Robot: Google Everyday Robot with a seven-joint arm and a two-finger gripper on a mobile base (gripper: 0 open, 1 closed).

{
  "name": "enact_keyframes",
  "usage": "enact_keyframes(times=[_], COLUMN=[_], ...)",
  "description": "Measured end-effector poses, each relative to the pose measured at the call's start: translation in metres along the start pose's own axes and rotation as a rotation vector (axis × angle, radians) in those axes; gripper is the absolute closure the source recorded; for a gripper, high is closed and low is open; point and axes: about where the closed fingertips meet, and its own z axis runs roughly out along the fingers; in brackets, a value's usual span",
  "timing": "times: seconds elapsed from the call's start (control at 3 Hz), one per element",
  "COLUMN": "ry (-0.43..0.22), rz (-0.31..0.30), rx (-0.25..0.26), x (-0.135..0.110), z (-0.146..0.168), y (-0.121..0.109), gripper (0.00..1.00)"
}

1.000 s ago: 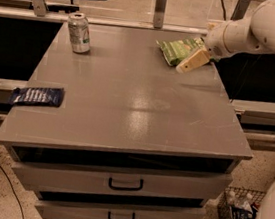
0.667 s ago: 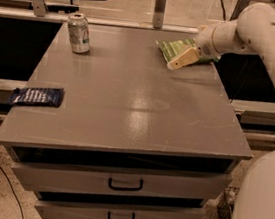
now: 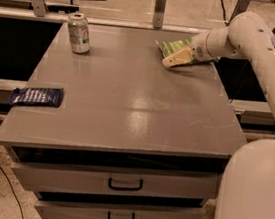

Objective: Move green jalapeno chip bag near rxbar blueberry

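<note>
The green jalapeno chip bag (image 3: pixel 171 47) lies flat near the far right corner of the grey table (image 3: pixel 128 105). The gripper (image 3: pixel 177 61) rests on the bag's near edge, touching it; it is not grasping the bag yet; how far its jaws are open, and whether they are moving, cannot be told. The white arm (image 3: pixel 259 44) reaches in from the right side. A silver-green soda can (image 3: pixel 79 32) stands upright at the far left corner, well apart from the bag. The rxbar blueberry (image 3: pixel 37 96) lies flat at the table's left edge, toward the front, far from the bag. Drawers (image 3: pixel 125 184) sit below the tabletop.
</note>
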Motion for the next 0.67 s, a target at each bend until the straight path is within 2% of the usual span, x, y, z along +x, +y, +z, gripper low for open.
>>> enact_keyframes(times=[0.67], ry=[0.019], rz=[0.092], rx=[0.002], x=[0.0083], z=[0.0005], y=[0.002], gripper=[0.63])
